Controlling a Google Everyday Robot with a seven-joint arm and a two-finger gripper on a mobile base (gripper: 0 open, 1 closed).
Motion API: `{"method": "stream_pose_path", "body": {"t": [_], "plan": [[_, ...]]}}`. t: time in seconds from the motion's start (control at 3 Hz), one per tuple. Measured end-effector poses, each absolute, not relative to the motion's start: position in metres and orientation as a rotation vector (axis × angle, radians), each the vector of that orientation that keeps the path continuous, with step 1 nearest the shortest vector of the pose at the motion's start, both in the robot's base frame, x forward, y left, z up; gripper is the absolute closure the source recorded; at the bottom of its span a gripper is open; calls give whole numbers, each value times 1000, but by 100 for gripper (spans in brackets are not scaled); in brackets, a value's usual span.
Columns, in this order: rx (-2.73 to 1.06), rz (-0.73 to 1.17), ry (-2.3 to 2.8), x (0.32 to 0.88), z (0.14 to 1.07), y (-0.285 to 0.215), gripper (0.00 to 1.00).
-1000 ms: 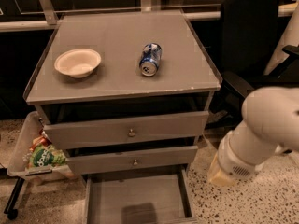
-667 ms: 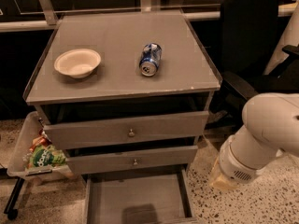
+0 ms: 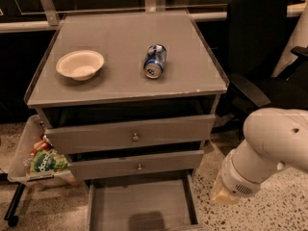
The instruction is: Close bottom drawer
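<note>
The bottom drawer [image 3: 139, 198] stands pulled out at the foot of the cabinet [image 3: 120, 78], and the gripper [image 3: 224, 195] — seemingly the beige tip of the arm [image 3: 269, 146] — hangs just right of it, its grip impossible to tell.

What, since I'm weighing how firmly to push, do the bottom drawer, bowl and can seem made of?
Bottom drawer: likely painted wood, matte grey, with flat boards and square edges. Bowl: pale, matte and thin-rimmed, probably paper or foam. Can: metal, judging by its shiny end and printed blue side. The gripper hangs low, to the right of the open drawer.
</note>
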State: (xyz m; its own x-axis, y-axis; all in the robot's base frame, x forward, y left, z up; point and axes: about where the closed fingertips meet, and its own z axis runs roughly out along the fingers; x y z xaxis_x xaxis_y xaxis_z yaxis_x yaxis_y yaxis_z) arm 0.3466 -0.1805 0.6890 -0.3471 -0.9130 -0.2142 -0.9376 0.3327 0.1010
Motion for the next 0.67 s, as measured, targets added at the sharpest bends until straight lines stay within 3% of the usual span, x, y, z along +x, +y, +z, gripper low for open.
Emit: {"method": "stream_pose_path", "body": {"t": [0.67], "plan": [[-1680,544,2552,316,549,-151,100]]}}
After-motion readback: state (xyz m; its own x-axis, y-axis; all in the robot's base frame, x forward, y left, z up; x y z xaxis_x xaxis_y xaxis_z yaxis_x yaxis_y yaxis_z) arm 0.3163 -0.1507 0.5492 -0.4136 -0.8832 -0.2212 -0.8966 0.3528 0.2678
